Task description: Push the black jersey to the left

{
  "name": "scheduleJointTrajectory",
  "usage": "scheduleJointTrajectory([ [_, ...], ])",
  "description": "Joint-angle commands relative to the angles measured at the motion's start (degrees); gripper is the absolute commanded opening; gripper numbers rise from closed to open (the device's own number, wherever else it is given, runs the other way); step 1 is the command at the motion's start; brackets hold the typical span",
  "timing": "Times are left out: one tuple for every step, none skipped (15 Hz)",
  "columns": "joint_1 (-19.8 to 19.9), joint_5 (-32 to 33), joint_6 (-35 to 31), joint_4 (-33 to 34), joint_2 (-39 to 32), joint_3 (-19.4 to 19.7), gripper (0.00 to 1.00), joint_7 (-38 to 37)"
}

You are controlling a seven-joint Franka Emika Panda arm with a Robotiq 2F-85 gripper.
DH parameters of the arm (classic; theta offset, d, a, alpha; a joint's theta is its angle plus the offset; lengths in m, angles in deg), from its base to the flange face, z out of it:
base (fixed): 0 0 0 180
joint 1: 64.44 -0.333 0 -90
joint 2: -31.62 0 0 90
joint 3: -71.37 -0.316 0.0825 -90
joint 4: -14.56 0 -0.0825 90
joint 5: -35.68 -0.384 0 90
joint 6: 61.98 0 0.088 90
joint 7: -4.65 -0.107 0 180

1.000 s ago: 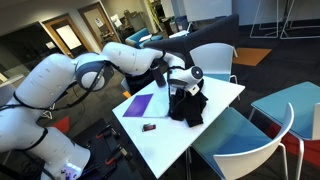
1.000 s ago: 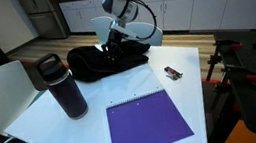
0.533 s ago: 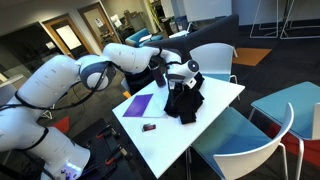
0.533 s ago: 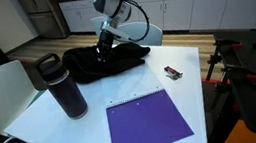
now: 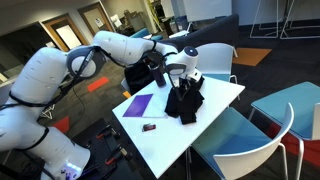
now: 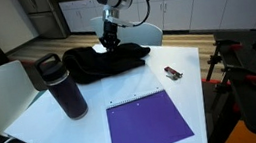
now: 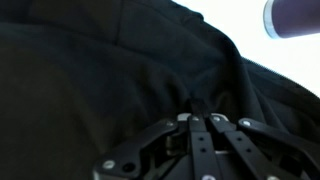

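The black jersey [image 6: 106,60] lies crumpled at the far end of the white table [image 6: 202,91]; it also shows in an exterior view [image 5: 184,101]. My gripper [image 6: 111,45] is touching the jersey's top, as the exterior view [image 5: 186,80] also shows. In the wrist view black cloth [image 7: 110,70] fills the frame, and the gripper's fingers [image 7: 196,128] are together, tips against the fabric. I can see no cloth held between them.
A dark bottle [image 6: 63,86] stands beside the jersey, seen too in the wrist view [image 7: 295,17]. A purple notebook [image 6: 148,125] lies at the near end, and a small dark object [image 6: 173,73] sits next to it. White chairs [image 5: 215,58] surround the table.
The arm has swung and stands more upright over the jersey. The jersey is in about the same place as before. The fingers stayed together.
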Motion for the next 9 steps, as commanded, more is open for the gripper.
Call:
scheduleJointTrajectory([
  [1.2, 5.9, -8.3, -13.3, 11.2, 0.2, 0.00, 6.5],
  [2.0, 7.2, -11.0, -15.5, 13.3, -0.4, 0.00, 8.3],
  [3.0, 8.1, -13.3, -17.9, 15.5, -1.1, 0.00, 10.0],
  [4.0, 8.4, -15.8, -20.3, 17.5, -1.9, 0.00, 11.6],
  [4.9, 8.8, -17.6, -22.8, 19.7, -2.5, 0.00, 12.9],
  [5.8, 8.8, -19.2, -25.3, 21.8, -3.1, 0.00, 14.0],
  [6.5, 8.6, -20.7, -27.9, 23.9, -3.8, 0.00, 15.3],
  [7.3, 8.3, -21.7, -30.4, 26.0, -4.3, 0.00, 16.4],
  [8.0, 8.0, -22.7, -33.0, 28.1, -4.9, 0.00, 17.4],
])
